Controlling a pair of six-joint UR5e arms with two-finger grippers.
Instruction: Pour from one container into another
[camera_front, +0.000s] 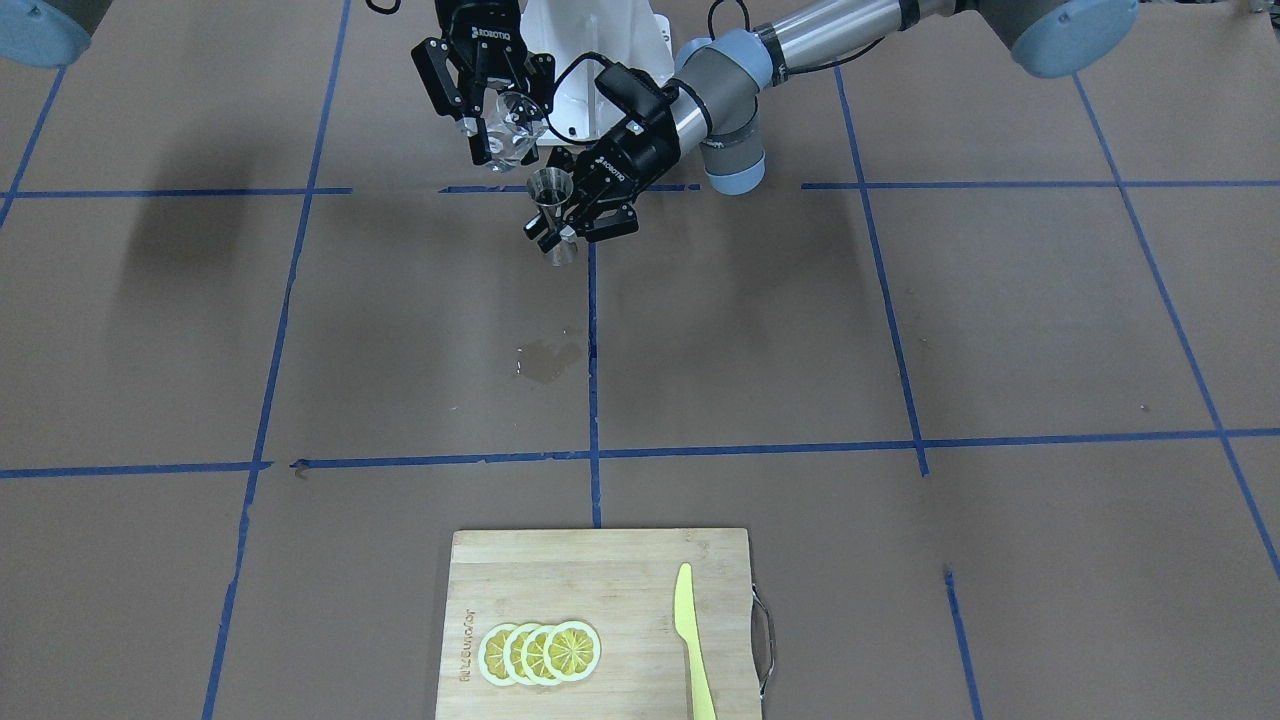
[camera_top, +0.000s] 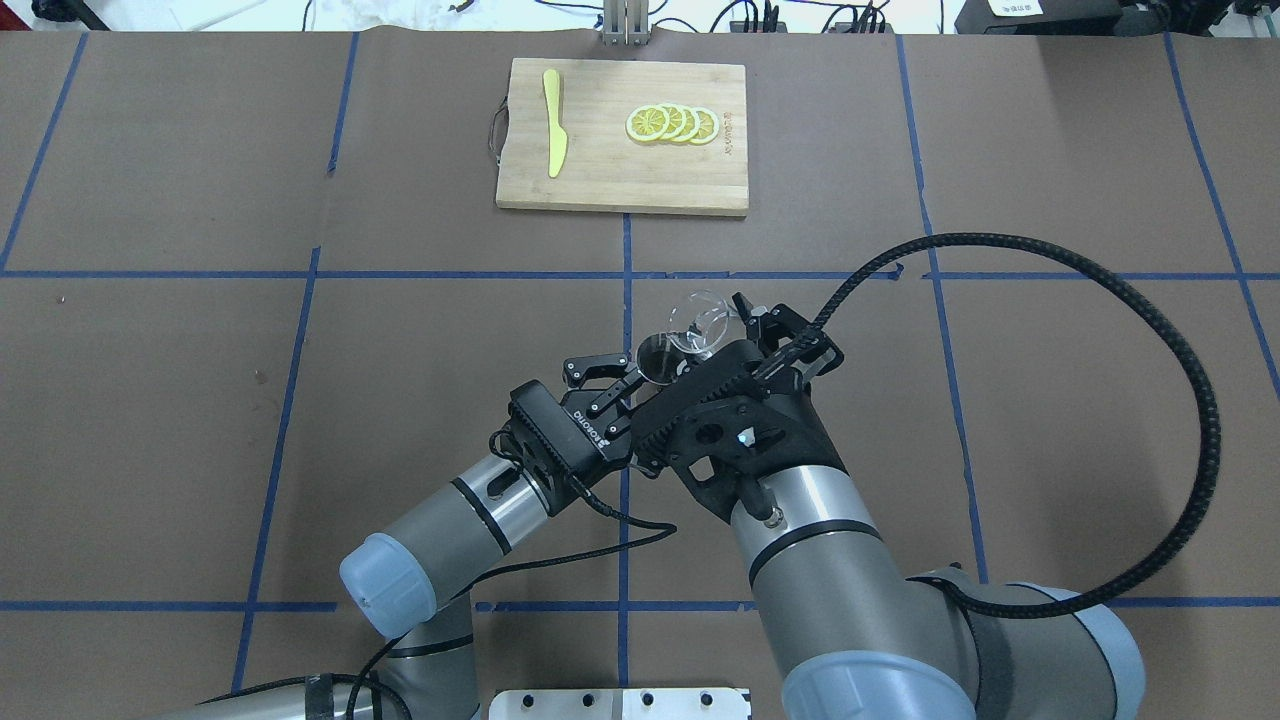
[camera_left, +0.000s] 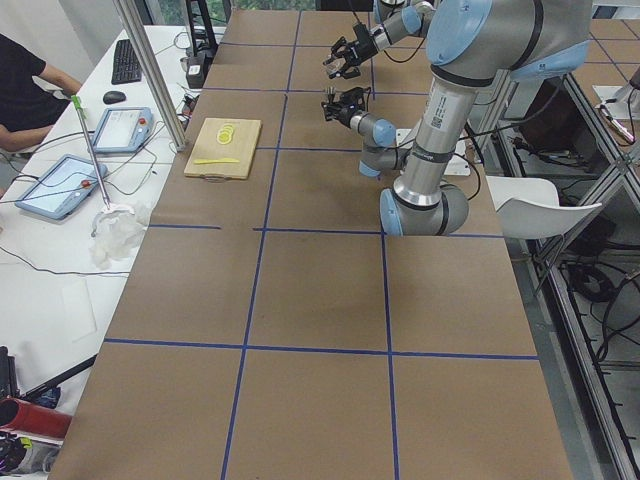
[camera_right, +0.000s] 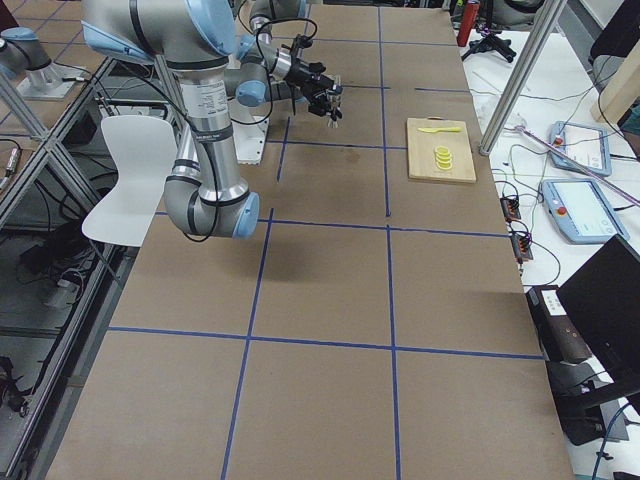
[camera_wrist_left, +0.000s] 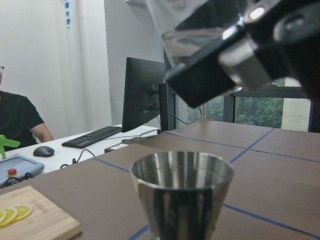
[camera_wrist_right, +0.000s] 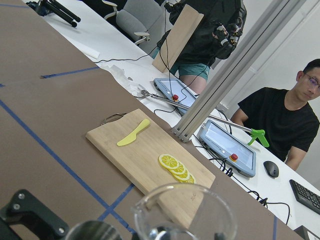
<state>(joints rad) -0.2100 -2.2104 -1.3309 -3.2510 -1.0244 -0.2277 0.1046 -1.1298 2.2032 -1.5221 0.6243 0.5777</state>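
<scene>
We see the right end effector (camera_front: 498, 132) clamped on the glass cup (camera_front: 517, 122), which is tilted just above the jigger (camera_front: 550, 193). The left end effector (camera_front: 563, 232) grips the upright jigger at its waist, both raised above the worktop (camera_front: 900, 350).

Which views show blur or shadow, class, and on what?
Left wrist view: the glass cup looms close and blurred, the jigger sharper. Front-facing view: soft shadows darken the table at that view's left. Right wrist view: the glass cup's rim is soft.
</scene>
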